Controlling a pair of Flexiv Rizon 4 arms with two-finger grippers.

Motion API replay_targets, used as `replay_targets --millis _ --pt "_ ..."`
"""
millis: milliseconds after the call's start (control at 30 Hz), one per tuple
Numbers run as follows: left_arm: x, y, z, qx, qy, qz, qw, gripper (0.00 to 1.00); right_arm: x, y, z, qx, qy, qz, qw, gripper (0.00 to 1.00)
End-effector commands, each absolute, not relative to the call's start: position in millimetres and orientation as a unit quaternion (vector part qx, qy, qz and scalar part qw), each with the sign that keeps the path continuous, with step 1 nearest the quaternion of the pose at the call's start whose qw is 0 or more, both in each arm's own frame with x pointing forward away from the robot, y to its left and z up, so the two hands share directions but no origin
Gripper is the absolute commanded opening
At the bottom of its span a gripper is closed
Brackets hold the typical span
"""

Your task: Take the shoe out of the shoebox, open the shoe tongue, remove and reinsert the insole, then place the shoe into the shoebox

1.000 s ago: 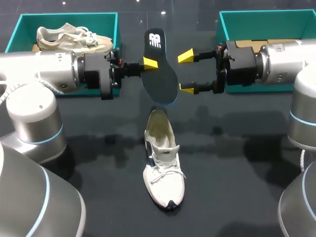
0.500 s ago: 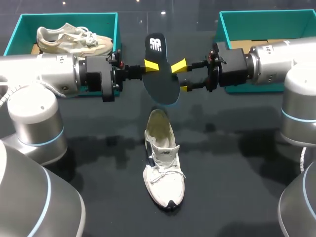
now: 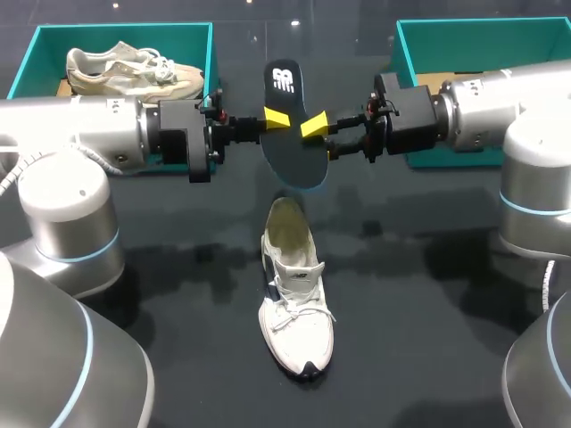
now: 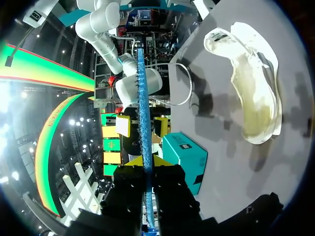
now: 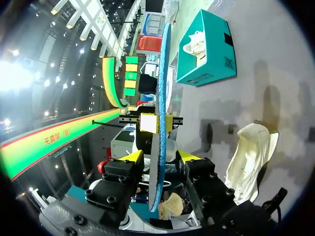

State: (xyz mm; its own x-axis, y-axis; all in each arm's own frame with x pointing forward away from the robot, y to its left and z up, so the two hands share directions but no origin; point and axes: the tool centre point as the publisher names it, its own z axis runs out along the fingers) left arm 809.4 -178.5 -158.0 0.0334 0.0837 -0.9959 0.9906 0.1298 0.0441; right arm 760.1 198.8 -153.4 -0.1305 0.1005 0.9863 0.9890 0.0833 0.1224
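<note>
Over the bench's middle, toward its far edge: a black insole (image 3: 290, 134) is held in the air, its logo end toward the far edge and its other end just above the shoe's heel.
Left pincer (image 3: 272, 120): comes in from the left edge. It is clamped on the insole's left side. Its own view (image 4: 146, 161) shows a yellow tip pressed on each face of the insole (image 4: 142, 123), which is seen edge-on.
Right pincer (image 3: 319, 138): comes in from the right edge. Its fingers are apart, astride the insole's right side. Its own view (image 5: 160, 157) shows a gap between each tip and the insole (image 5: 160, 98).
Shoe (image 3: 294, 303): white, standing on its sole at mid-bench (image 3: 428, 312). The toe points to the near edge and the mouth gapes open.
Left box (image 3: 125, 27): teal, at the far left corner, with a beige shoe (image 3: 134, 71) inside.
Right box (image 3: 482, 36): teal, at the far right corner, partly behind the right arm.
</note>
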Motion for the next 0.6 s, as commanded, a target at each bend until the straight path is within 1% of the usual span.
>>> replay_targets --millis 33,433,600 --pt "811.6 -180.8 -158.7 0.497 0.541 -0.435 0.521 0.0 760.2 202.8 -153.8 -0.471 -0.578 -0.483 0.459 0.39" --pt "813.4 -181.5 -161.2 0.501 0.54 -0.434 0.519 0.0 758.8 210.6 -152.8 -0.464 -0.584 -0.473 0.469 0.35" --pt "813.3 -181.0 -161.5 0.503 0.538 -0.433 0.52 0.0 760.2 212.9 -153.6 -0.466 -0.582 -0.464 0.478 0.3"
